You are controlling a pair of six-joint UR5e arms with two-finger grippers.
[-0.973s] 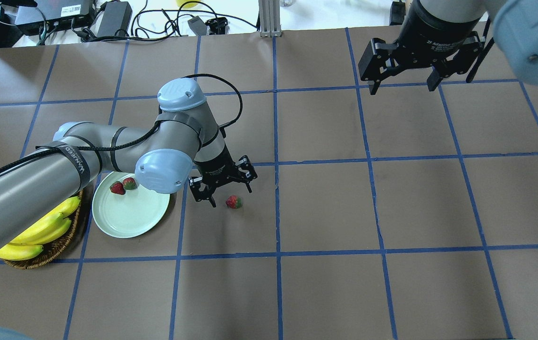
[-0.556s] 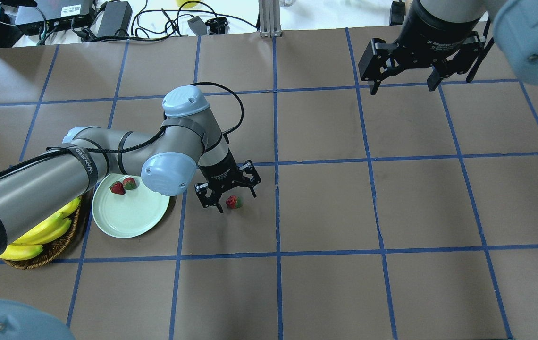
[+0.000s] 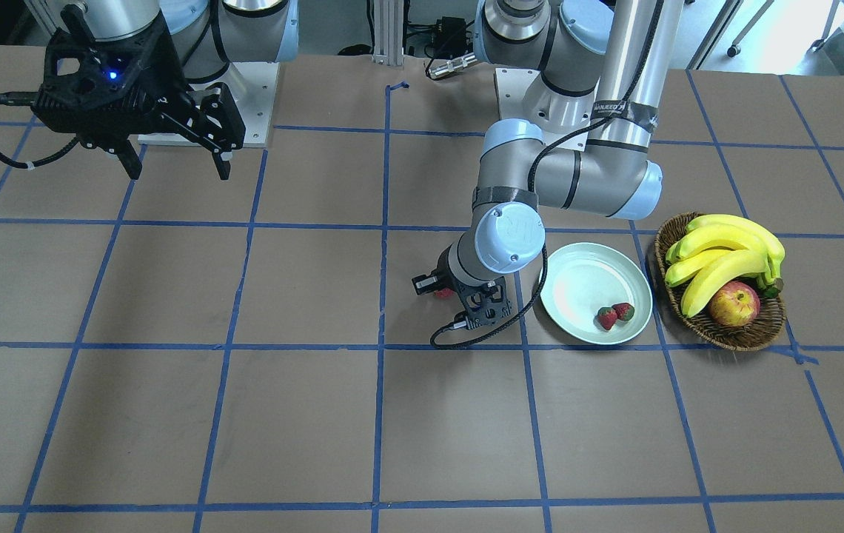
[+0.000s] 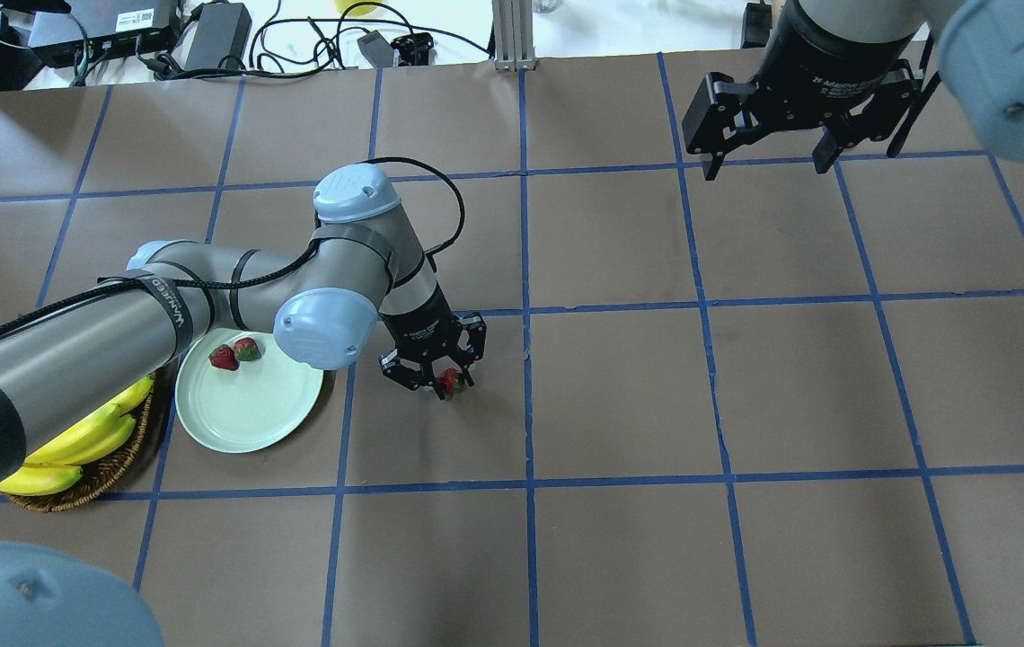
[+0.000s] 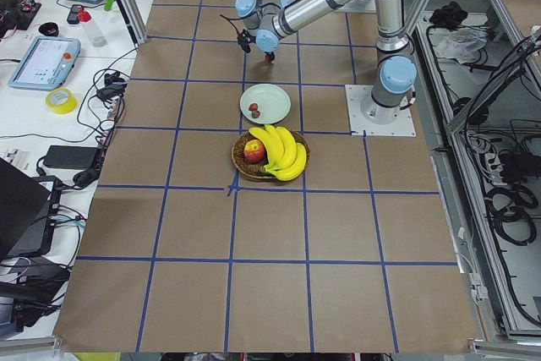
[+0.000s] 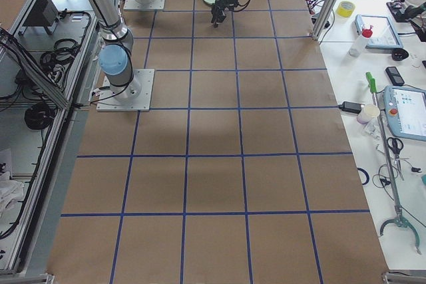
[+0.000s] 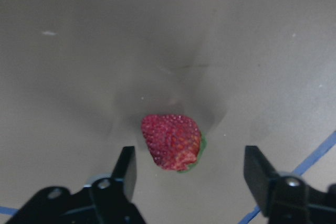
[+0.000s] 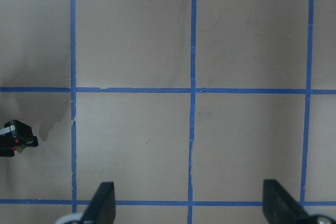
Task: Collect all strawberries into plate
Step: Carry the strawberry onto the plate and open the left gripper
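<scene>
One strawberry point(image 7: 172, 141) lies on the brown table paper to the right of the plate point(image 4: 247, 409). My left gripper point(image 4: 443, 385) is low over this strawberry point(image 4: 451, 383) and open. In the left wrist view a finger point(image 7: 126, 166) stands on each side of the fruit with a gap, touching nothing. Two more strawberries point(image 4: 224, 358) point(image 4: 247, 349) rest together inside the pale green plate point(image 3: 585, 274) near its rim. My right gripper point(image 4: 766, 166) hangs open and empty high over the far right of the table.
A wicker basket point(image 3: 725, 337) with bananas point(image 3: 725, 252) and a red-yellow apple point(image 3: 734, 303) stands beside the plate, on the side away from the loose strawberry. Blue tape lines grid the table. Cables and boxes lie beyond the far edge.
My left gripper has moved down, from just above the loose strawberry to straddling it. The strawberry, the plate and the right arm have not moved.
</scene>
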